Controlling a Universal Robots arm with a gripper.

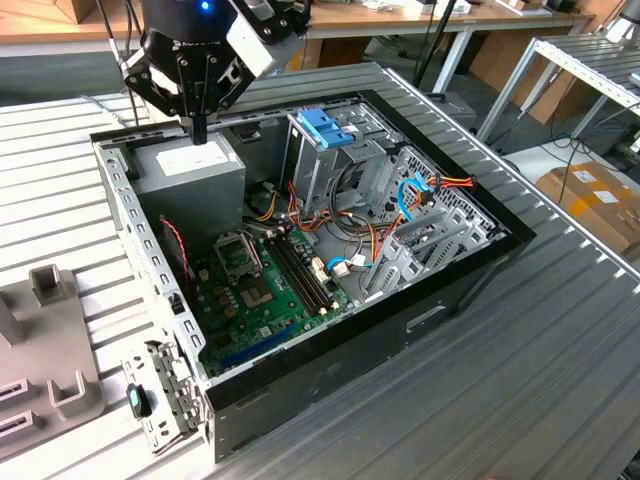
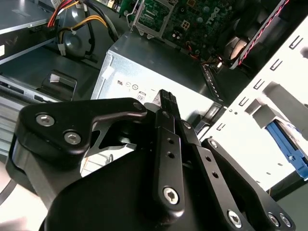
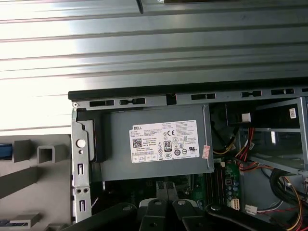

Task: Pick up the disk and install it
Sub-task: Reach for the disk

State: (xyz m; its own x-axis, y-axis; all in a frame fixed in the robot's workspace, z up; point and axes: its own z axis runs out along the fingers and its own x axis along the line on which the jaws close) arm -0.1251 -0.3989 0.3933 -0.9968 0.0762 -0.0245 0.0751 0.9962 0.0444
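My gripper (image 1: 199,132) hangs just above the grey power supply box (image 1: 190,165) in the back corner of the open computer case (image 1: 330,330). Its two black fingers (image 2: 166,101) are pressed together with nothing between them, so it is shut and empty. In the first wrist view the fingertips (image 3: 166,186) show at the bottom of the picture, clear of the power supply's white label (image 3: 163,140). A blue-edged flat piece, probably the disk (image 2: 288,147), shows partly in a grey fixture outside the case wall. Its blue edge (image 3: 4,151) also peeks in on that fixture in the first wrist view.
A blue-topped metal drive cage (image 1: 325,130) stands mid-case, with cable bundles (image 1: 420,195) and the green motherboard (image 1: 265,280) beside it. The grey slotted fixture (image 1: 45,350) lies on the ribbed table at the exterior view's left. A perforated case wall (image 2: 269,91) separates it from the power supply.
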